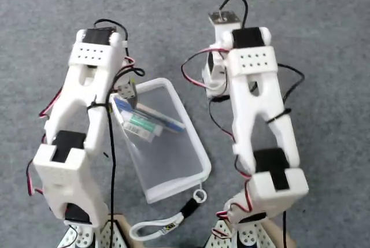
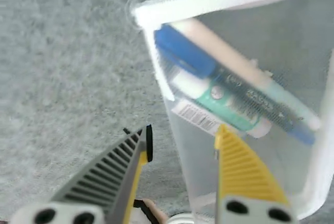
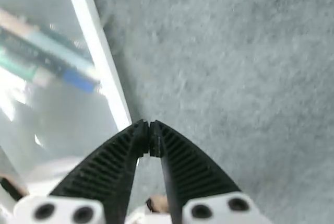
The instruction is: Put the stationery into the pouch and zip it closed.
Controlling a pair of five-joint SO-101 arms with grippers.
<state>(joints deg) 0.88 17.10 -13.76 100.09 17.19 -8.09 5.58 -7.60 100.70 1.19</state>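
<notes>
Table [image 1: 324,45]: I record a grey, felt-like covering over the whole working surface, with no seams or marks that I can make out. One clear pouch [image 1: 173,161] with white edging lies flat on it near the middle, its long axis at a slant to the table's edges. A white strap [image 1: 156,228] joins a small ring [image 1: 199,195] at the pouch's near corner through a black link, and rests on the covering close to the near edge.
</notes>
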